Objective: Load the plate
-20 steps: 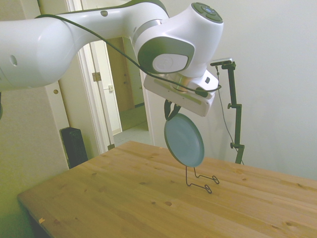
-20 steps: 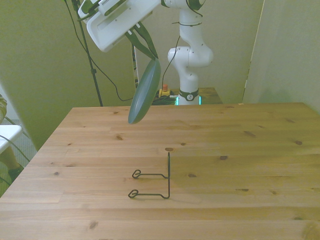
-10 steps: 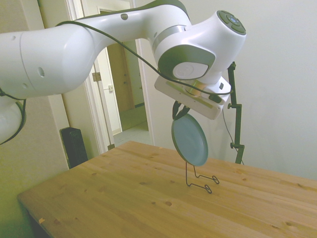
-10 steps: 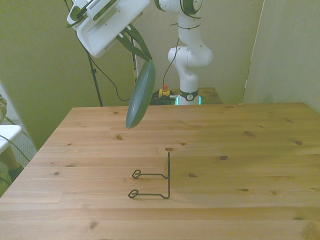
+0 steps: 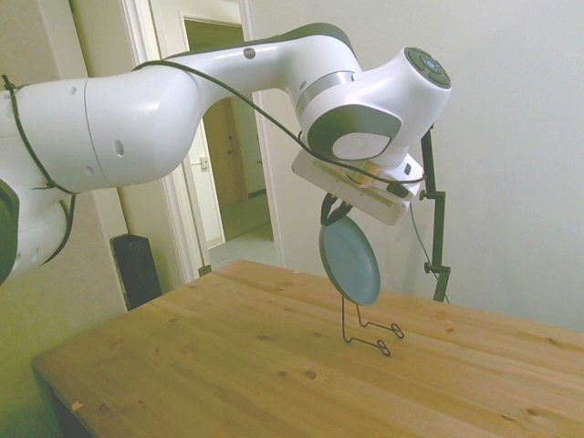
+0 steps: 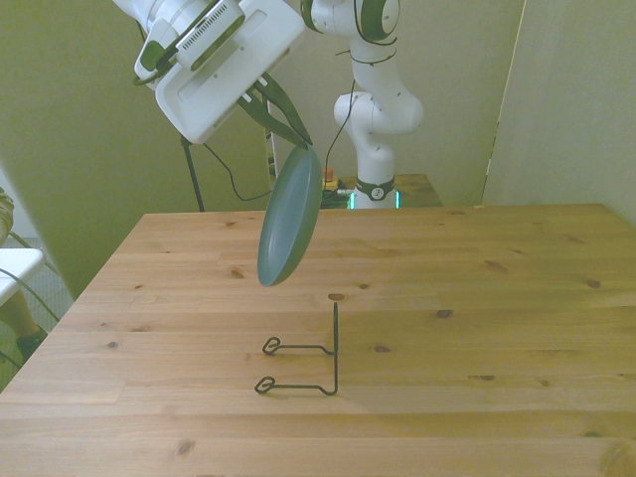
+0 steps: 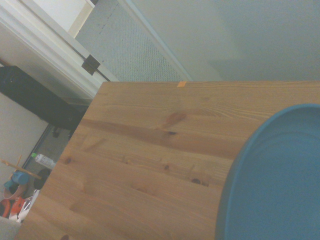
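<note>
above wooden table (image 6: 477, 298), plate (image 6: 290, 219) hangs tilted below the gripper (image 6: 290, 127), its top rim clenched.

Plate (image 6: 290, 221) hangs clear above table (image 6: 497, 298); only wire stand (image 6: 303, 366) obstructs tabletop below.
</note>
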Motion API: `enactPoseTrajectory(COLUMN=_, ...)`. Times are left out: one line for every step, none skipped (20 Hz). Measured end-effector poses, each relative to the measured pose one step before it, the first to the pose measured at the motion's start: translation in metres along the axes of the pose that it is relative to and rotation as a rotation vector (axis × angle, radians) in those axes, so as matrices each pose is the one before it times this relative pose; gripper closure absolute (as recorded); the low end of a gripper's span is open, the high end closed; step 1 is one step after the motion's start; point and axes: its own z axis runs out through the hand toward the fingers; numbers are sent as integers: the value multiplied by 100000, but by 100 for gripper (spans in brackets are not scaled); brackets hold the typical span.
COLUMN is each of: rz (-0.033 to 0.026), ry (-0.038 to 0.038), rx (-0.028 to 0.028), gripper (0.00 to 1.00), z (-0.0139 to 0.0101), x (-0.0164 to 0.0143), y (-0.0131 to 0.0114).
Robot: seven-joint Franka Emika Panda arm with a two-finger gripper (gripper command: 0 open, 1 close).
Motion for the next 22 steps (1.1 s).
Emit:
enactPoseTrajectory(rz=-15, ry=721, rx=-191, gripper=100, z=468, x=255, y=-140)
enactPoseTrajectory(rz=-12, ry=552, rx=-133, gripper=100, z=493, x=269, y=-126)
enactPoseTrajectory(rz=-47, ry=156, rx=-119, gripper=100, z=524, x=231, y=-128)
enactPoseTrajectory(rz=-68, ry=406, rx=-144, gripper=100, z=462, x=242, y=-118)
enactPoseTrajectory(rz=-47, ry=333, rx=11, gripper=100, z=380, x=195, y=-136)
enactPoseTrajectory(rz=-56, ry=136, rx=46, gripper=100, z=260, x=111, y=-107)
enactPoseTrajectory(rz=-80, ry=154, rx=26, gripper=100, z=215, x=83, y=-110)
enactPoseTrajectory(rz=-111, ry=596, rx=-77, gripper=100, z=164, x=103, y=-125)
enactPoseTrajectory(rz=-55, ry=179, rx=-90, gripper=100, z=188, x=59, y=-79)
enactPoseTrajectory(rz=55, ry=349, rx=-233, gripper=100, z=261, x=83, y=-6)
enactPoseTrajectory(rz=90, ry=144, rx=-170, gripper=100, z=296, x=78, y=16)
enactPoseTrajectory(rz=104, ry=14, rx=-167, gripper=100, z=268, x=95, y=50)
enactPoseTrajectory(rz=183, ry=287, rx=-196, gripper=100, z=268, x=127, y=92)
enactPoseTrajectory(rz=200, ry=180, rx=-239, gripper=100, z=206, x=88, y=107)
enactPoseTrajectory(rz=200, ry=281, rx=-384, gripper=100, z=130, x=62, y=122)
enactPoseTrajectory(rz=72, ry=672, rx=-884, gripper=100, z=-143, x=24, y=118)
enactPoseTrajectory(rz=5, ry=-47, rx=21, gripper=100, z=27, x=8, y=5)
enactPoseTrajectory(rz=101, ry=20, rx=30, gripper=100, z=107, x=62, y=43)
enactPoseTrajectory(rz=243, ry=-50, rx=90, gripper=100, z=191, x=119, y=125)
enactPoseTrajectory(rz=403, ry=-400, rx=188, gripper=100, z=314, x=159, y=250)
enactPoseTrajectory(rz=543, ry=-328, rx=319, gripper=100, z=333, x=216, y=332)
enactPoseTrajectory(rz=577, ry=-179, rx=507, gripper=100, z=278, x=245, y=394)
